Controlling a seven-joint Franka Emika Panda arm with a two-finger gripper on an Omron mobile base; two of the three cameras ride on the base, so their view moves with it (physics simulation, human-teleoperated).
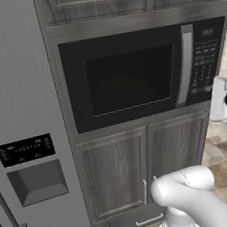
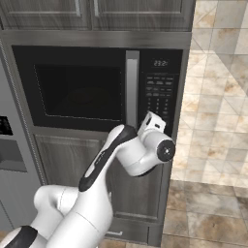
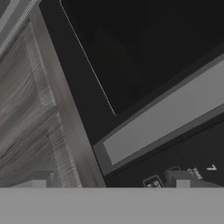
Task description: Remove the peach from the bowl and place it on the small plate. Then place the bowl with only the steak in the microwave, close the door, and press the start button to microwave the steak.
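Observation:
The black microwave (image 1: 131, 78) is built into dark wood cabinets. Its door (image 2: 80, 89) is shut, and the silver-grey handle (image 1: 185, 66) (image 2: 131, 89) (image 3: 166, 127) stands upright beside the keypad (image 1: 204, 56) (image 2: 160, 92). My gripper (image 1: 215, 93) (image 2: 147, 121) (image 3: 110, 180) is at the keypad's lower end, close to the panel. It is open, its fingertips (image 3: 37, 179) wide apart with nothing between them. Behind the dark glass there is only a dim shape. The peach, bowl, steak and small plate are hidden or out of view.
A grey fridge (image 1: 18, 97) with a dispenser (image 1: 37, 181) stands left of the microwave. Cabinet doors (image 1: 142, 167) lie below it and more cabinets above. A beige tiled wall (image 2: 218, 97) runs to the right. My arm's elbow (image 2: 160, 150) hangs before the lower cabinet.

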